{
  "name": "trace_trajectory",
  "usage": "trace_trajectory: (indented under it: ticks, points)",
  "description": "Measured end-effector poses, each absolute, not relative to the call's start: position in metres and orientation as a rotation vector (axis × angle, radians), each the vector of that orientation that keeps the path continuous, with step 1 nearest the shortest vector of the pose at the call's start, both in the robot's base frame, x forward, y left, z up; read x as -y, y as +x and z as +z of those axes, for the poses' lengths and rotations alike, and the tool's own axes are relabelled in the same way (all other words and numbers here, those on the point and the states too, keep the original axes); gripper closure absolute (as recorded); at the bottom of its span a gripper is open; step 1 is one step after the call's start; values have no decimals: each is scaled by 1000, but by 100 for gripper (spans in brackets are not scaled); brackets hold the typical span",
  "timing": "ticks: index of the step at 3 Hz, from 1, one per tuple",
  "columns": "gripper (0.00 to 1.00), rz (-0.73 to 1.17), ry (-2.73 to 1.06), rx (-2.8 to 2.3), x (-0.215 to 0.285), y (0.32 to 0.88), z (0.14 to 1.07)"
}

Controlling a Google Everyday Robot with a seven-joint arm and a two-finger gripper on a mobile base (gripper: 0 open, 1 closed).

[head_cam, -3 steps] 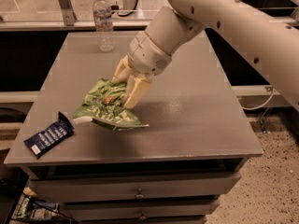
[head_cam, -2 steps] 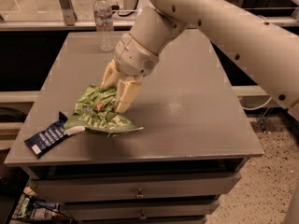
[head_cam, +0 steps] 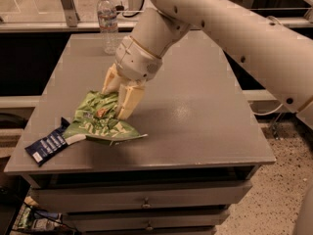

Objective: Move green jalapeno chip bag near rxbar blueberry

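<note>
**Chip bag has reached the blue bar**

We see the gripper [head_cam: 113, 105] low over the left part of the table [head_cam: 205, 116], its two tan fingers pointing down and opening at the upper right part of the chip bag [head_cam: 100, 125]. The bag's crinkled top sits between them.

Compared with a second ago, arm and bag have travelled together toward the left front corner. Back then the bag was already at the blue bar [head_cam: 48, 145]. Now the bag's lower left corner touches or slightly overlaps the bar's near end; we cannot tell which. The bar itself lies where it lay, at the left front edge. The water bottle [head_cam: 108, 21] stands well apart at the back and has not been disturbed.

We judge that the bag is now where the task wants it, right beside the bar. What remains, as we read it, is to finish letting go and lift away cleanly. The risk is that the light bag clings to a finger and gets pulled back off the bar.
</note>
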State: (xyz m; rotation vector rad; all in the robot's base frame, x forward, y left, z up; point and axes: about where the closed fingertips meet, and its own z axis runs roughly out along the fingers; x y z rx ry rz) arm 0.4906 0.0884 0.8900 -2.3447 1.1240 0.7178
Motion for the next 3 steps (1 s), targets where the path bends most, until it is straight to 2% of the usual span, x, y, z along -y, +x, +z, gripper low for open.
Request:
trace_trajectory:
  ticks: [2,3]
  points:
    - [20,716,-2342,-1120,-92,491,889]
    - [1,715,-2342,-1118,-94,491,889]
